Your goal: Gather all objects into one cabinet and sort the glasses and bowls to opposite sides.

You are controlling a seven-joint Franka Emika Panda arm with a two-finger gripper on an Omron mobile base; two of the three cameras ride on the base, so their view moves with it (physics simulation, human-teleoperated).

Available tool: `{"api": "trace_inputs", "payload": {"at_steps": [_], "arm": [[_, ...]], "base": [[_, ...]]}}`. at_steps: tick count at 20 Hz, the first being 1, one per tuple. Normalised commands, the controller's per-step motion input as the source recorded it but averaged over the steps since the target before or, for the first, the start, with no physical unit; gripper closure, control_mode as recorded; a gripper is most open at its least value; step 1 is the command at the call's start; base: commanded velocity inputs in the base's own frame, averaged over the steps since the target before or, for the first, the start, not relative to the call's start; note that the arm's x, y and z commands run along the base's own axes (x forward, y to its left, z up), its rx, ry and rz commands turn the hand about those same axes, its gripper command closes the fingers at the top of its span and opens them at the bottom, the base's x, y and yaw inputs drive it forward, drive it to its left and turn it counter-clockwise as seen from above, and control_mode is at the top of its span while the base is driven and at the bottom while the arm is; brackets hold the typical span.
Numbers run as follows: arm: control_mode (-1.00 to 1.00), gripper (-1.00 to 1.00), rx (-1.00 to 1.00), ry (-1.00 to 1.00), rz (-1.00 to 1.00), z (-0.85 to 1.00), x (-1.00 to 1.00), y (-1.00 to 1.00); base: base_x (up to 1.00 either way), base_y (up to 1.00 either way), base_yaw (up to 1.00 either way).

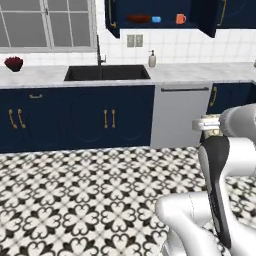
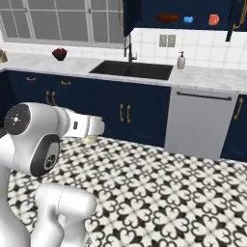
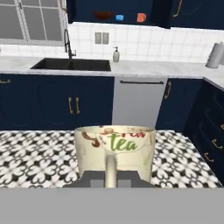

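We see the cream mug [image 3: 114, 155] upright up close, handle toward us, "tea" printed on it. Far off in the open navy wall cabinet [image 1: 207, 20]: wooden bowl [image 1: 138, 18] left, blue cup [image 1: 156, 19] middle, orange mug [image 1: 180, 19] right.

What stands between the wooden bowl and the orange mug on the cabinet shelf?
A small blue cup stands between the wooden bowl and the orange mug, apart from both. The left base view shows this most clearly.
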Motion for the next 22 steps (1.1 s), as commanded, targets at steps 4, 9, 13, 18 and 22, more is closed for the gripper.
{"api": "trace_inputs", "payload": {"at_steps": [4,9,13,18,22], "arm": [[1.0,1.0,0.0,0.0,0.0,0.0,0.0,0.0],[1.0,1.0,0.0,0.0,0.0,0.0,0.0,0.0],[1.0,1.0,0.0,0.0,0.0,0.0,0.0,0.0],[1.0,1.0,0.0,0.0,0.0,0.0,0.0,0.0],[1.0,1.0,0.0,0.0,0.0,0.0,0.0,0.0]], "base": [[1.0,-0.71,0.23],[0.97,-0.9,0.08],[0.9,-0.72,-0.02],[0.96,-0.05,-0.01],[0.86,0.0,-0.04]]}}
